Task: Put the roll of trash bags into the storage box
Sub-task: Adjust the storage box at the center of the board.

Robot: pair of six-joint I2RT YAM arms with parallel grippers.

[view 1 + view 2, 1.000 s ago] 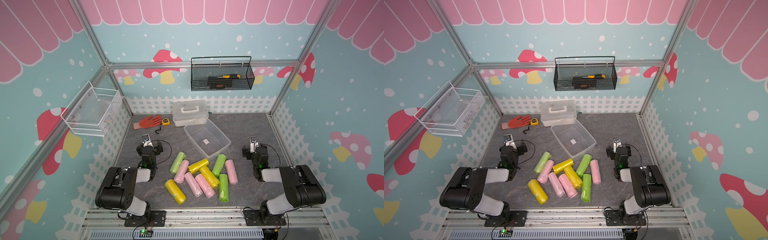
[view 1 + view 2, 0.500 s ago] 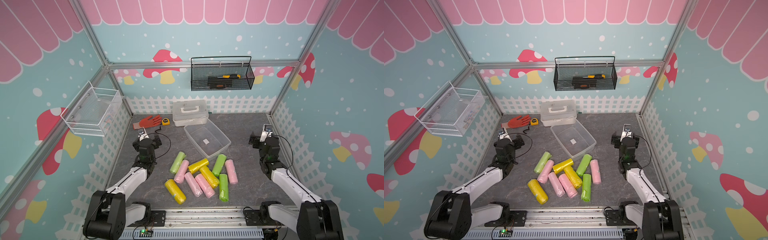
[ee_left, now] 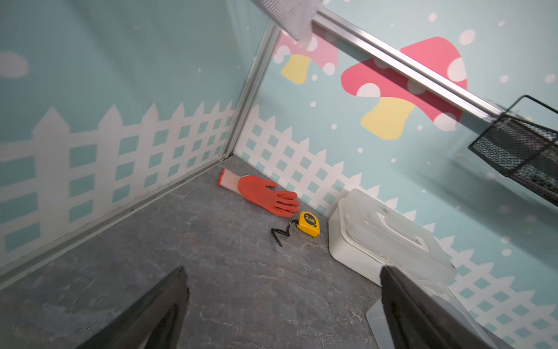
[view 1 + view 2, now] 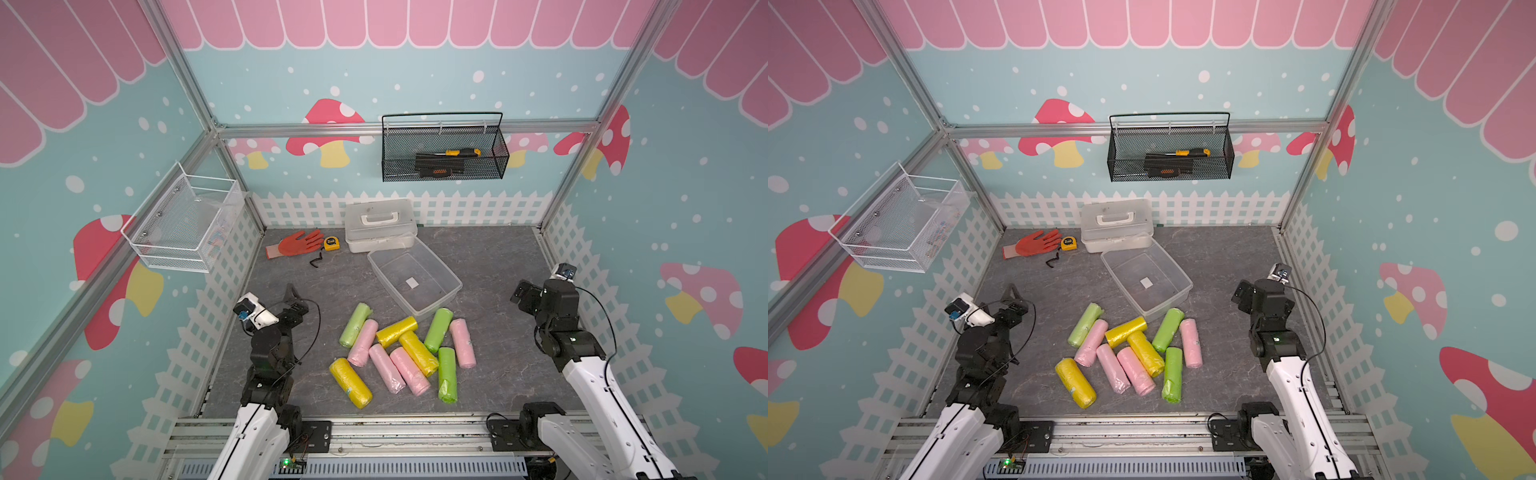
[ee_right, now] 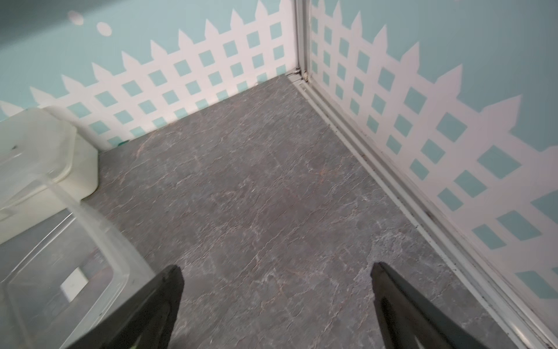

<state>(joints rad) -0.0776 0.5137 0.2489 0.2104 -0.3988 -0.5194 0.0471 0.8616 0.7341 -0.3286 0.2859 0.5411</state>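
While they sit well apart at opposite sides of the floor [image 4: 490,257], we find the left gripper [image 3: 282,272] and the right gripper [image 5: 276,267] with jaws spread wide, neither holding anything. We record the rolls of trash bags [image 4: 417,353] lying heaped on the floor, all outside and just beside the storage box [image 4: 388,286].

"What lay on the grey table [image 4: 478,257]?"

"A clear box [image 4: 428,291] sat near the middle. A white case [image 4: 379,224] stood right behind it, by the back wall."

"And in the far corner?"

"An orange glove [image 4: 299,243], a yellow tape measure [image 4: 331,243] and its little black strap."

"And in front?"

"Ten rolls of trash bags [image 4: 417,353], pink, yellow and green, lay in a loose heap just beside the box."
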